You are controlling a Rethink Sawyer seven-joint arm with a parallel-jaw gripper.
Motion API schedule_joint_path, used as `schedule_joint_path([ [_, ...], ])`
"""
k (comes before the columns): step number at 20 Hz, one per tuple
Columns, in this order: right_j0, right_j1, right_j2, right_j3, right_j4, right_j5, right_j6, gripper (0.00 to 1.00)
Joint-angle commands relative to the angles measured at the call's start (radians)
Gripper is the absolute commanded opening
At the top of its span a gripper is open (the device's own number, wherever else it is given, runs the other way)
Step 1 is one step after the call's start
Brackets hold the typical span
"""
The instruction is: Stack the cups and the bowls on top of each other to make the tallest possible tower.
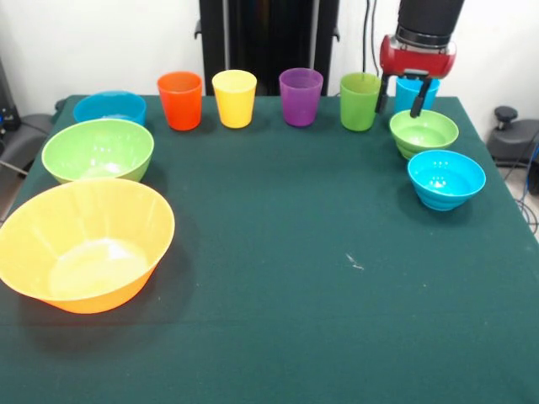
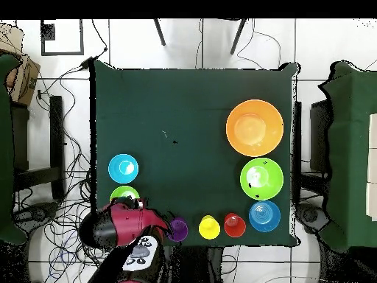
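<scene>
Five cups stand in a row at the table's far side in the front view: orange (image 1: 179, 100), yellow (image 1: 234, 98), purple (image 1: 301, 97), green (image 1: 360, 101) and light blue (image 1: 418, 91). The small green bowl (image 1: 424, 132) and small blue bowl (image 1: 446, 178) sit at the right. The medium blue bowl (image 1: 109, 107), medium green bowl (image 1: 98, 150) and large orange bowl (image 1: 84, 244) sit at the left. My gripper (image 1: 401, 99) hangs open and empty above the left rim of the small green bowl. Every piece stands alone; no tower shows.
The green cloth table (image 1: 295, 278) ends close behind the cup row. In the overhead view my arm (image 2: 121, 225) covers the green and light blue cups and part of the small green bowl (image 2: 125, 194). Cables and furniture surround the table.
</scene>
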Motion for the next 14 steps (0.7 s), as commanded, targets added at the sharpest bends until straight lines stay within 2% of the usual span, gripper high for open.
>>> schedule_joint_path([
  [1, -0.006, 0.07, 0.052, -0.067, 0.024, -0.091, 0.179, 1.0],
  [9, 0.002, 0.117, 0.045, -0.088, 0.024, -0.135, 0.19, 1.0],
  [14, 0.023, 0.112, 0.036, -0.08, 0.036, -0.13, 0.202, 1.0],
])
